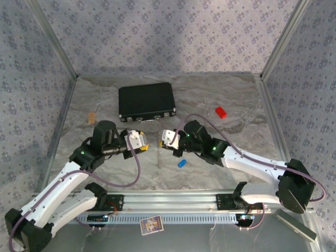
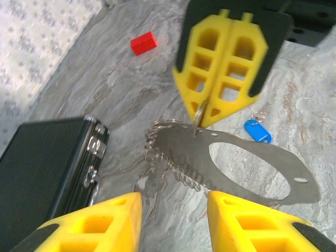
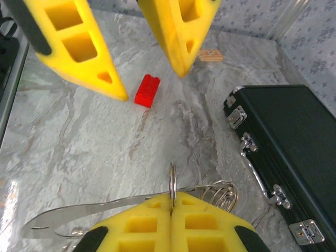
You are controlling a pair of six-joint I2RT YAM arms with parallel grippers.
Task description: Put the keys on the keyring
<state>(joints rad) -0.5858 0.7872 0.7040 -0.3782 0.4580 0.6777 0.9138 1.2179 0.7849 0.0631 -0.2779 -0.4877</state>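
Note:
The keyring point(image 2: 181, 146), a flat pale grey loop with a wire coil point(image 2: 176, 170), hangs well above the table between my two grippers. My right gripper point(image 3: 172, 198) is shut on its small metal ring point(image 3: 172, 181); across the gap the same gripper point(image 2: 206, 119) pinches that ring. My left gripper point(image 2: 175, 210) is open, its yellow fingers point(image 3: 79, 47) facing the loop with nothing between them. From above, the left gripper point(image 1: 137, 139) and right gripper point(image 1: 167, 137) face each other with the loop held between. A blue key point(image 1: 182, 163) tag lies on the table below the right gripper.
A shut black case point(image 1: 146, 101) lies just behind the grippers, latches toward them. A small red block point(image 1: 221, 112) sits at the right rear. A small tan piece point(image 1: 92, 116) lies left of the case. Patterned walls enclose three sides.

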